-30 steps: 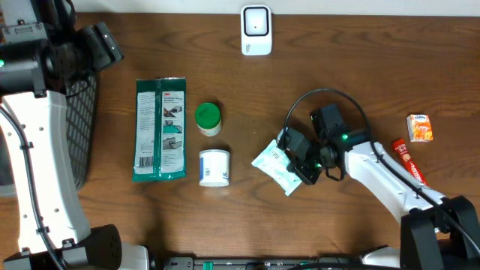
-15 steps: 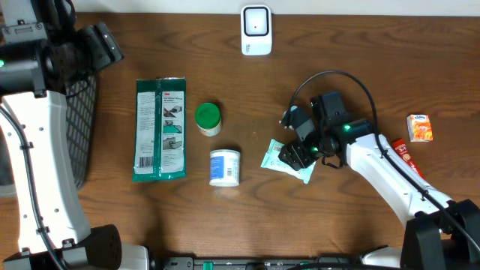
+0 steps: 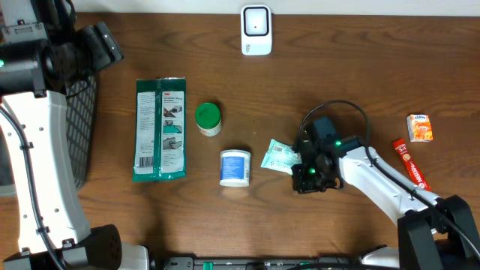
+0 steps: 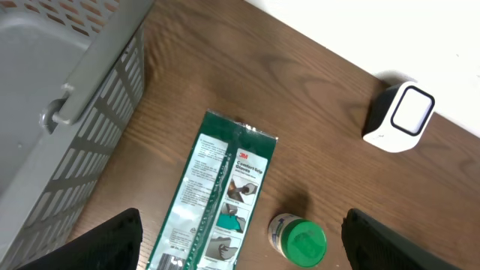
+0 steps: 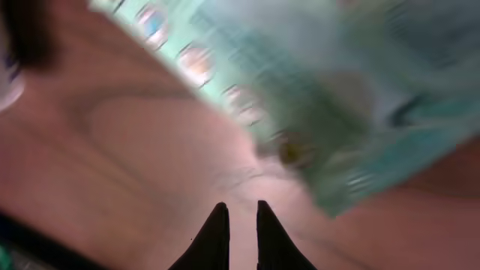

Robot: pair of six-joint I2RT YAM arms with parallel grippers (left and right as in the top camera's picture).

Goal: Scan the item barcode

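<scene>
The pale green packet (image 3: 280, 156) lies flat on the tabletop (image 3: 337, 82) just beside my right gripper (image 3: 301, 168), on the side toward the middle of the table. Its long axis runs roughly across the overhead view, tilted a little. In the right wrist view the fingertips (image 5: 216, 229) are pinched almost together with nothing between them, and the packet (image 5: 337, 105) is a blur ahead of them and off to one side, so I judge it is not held. My right arm is far nearer to it than my left. The left gripper (image 4: 251, 247) hangs wide open over the green pack (image 4: 225, 195), by the basket (image 4: 67, 112). The scanner (image 3: 256, 30) sits well apart at the back edge. Compared with a second ago, the packet has swung from a steep diagonal to nearly level, my right gripper has stayed shut, and the white tub (image 3: 235, 167) has rolled closer to the packet.
</scene>
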